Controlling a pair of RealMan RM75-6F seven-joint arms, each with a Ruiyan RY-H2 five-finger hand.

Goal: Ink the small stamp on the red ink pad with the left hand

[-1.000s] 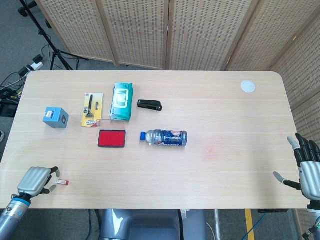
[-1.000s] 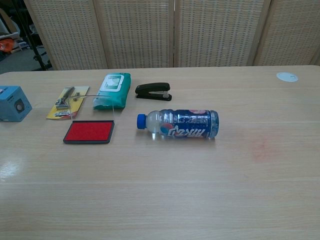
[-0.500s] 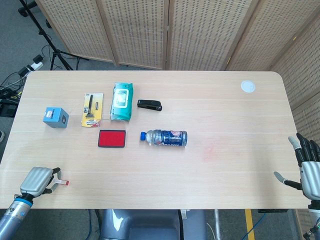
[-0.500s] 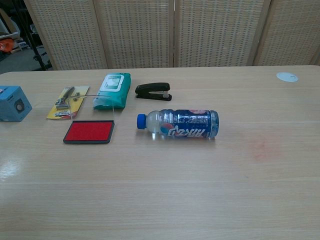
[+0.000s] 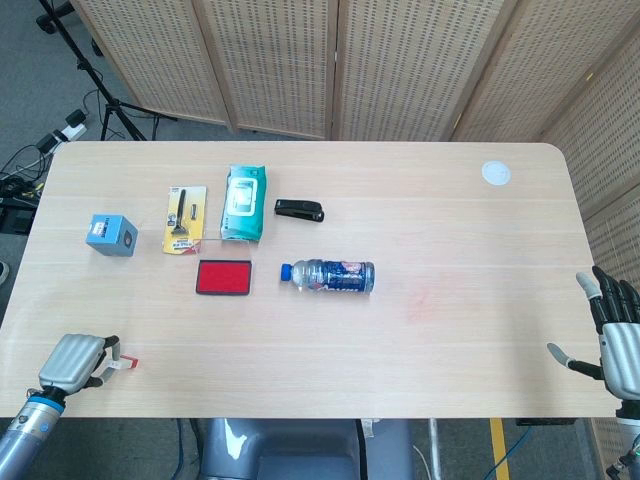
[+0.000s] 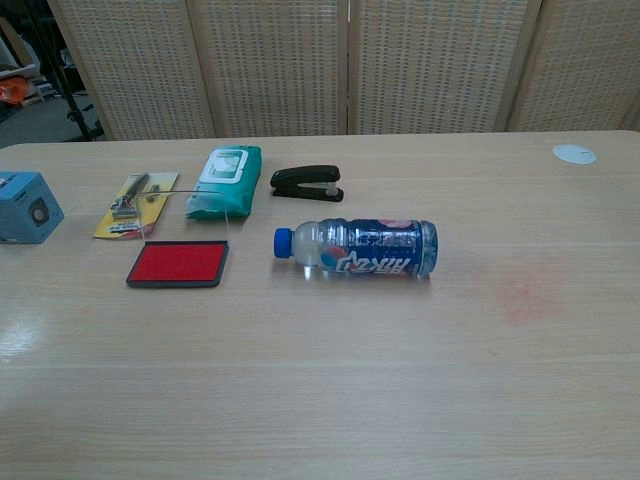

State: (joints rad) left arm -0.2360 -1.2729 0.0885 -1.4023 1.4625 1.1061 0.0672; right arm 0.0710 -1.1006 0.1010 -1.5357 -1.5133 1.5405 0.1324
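The small stamp (image 5: 123,362), white with a red tip, sits at the table's near left corner, slightly tilted. My left hand (image 5: 72,362) pinches it between the thumb and a finger, with the other fingers curled. The red ink pad (image 5: 224,277) (image 6: 177,264) lies open and flat, well away from the hand toward the table's middle. At the near right edge, my right hand (image 5: 615,340) holds nothing and its fingers are spread. Neither hand shows in the chest view.
A water bottle (image 5: 328,276) lies on its side right of the pad. Behind the pad are a yellow razor card (image 5: 184,220), a green wipes pack (image 5: 244,203) and a black stapler (image 5: 299,210). A blue box (image 5: 110,235) stands at the left, a white disc (image 5: 495,173) at the far right.
The stamp lay flat beside my left fingertips; now it is tilted up between thumb and finger. The hand has shifted slightly. The right hand has not moved.
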